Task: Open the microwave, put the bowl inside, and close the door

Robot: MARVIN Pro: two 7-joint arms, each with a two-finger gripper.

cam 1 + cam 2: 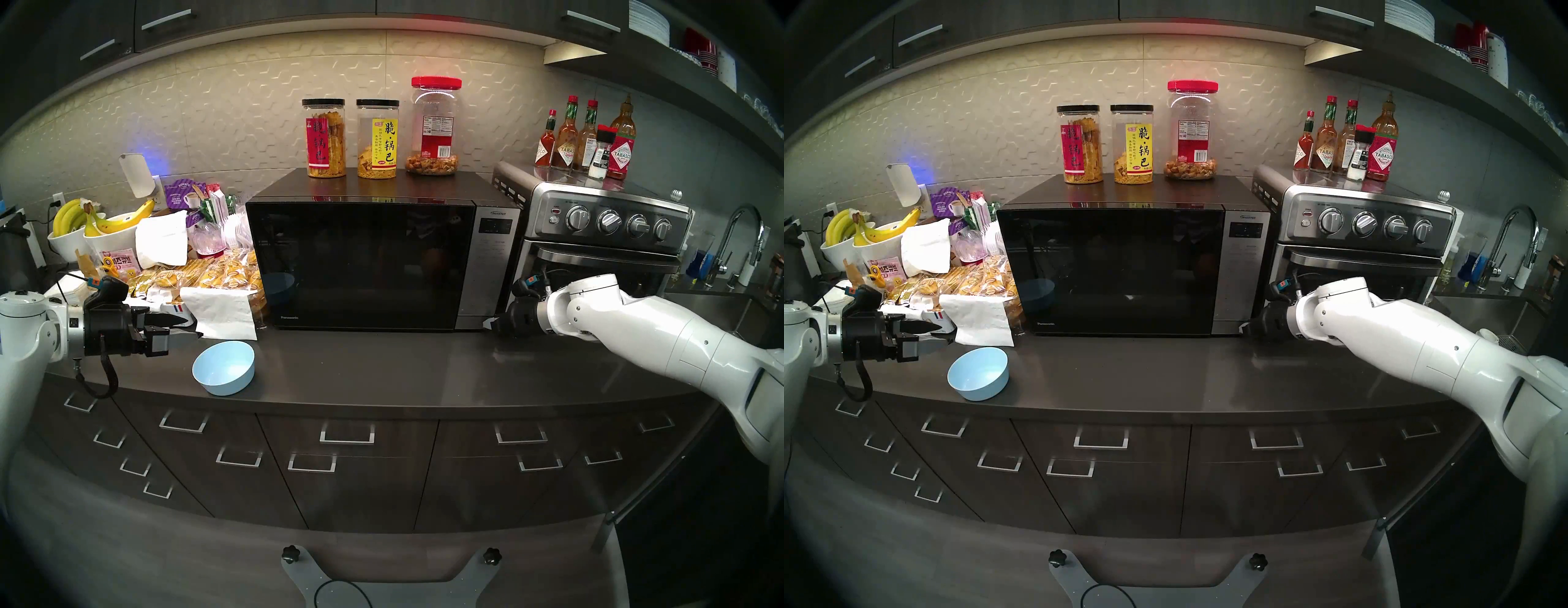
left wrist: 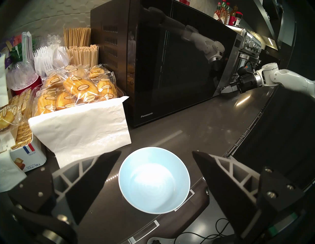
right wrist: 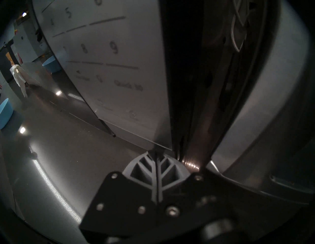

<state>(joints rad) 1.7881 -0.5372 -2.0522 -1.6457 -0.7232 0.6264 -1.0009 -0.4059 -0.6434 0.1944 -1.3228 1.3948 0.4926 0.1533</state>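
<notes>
Head views: the door (image 1: 360, 263) of the microwave (image 1: 492, 254) is closed, so nothing is done yet; opening, loading and closing all remain. The bowl (image 1: 224, 367) sits near the countertop's (image 1: 424, 365) front edge, left of the microwave, with clear counter ahead.

Left wrist: the left gripper (image 2: 156, 163) hangs spread apart above the bowl (image 2: 154, 180), empty.

Right wrist: the right gripper (image 3: 156, 158), fingers pressed together and empty, points at the lower right corner of the control panel (image 3: 109, 68).
</notes>
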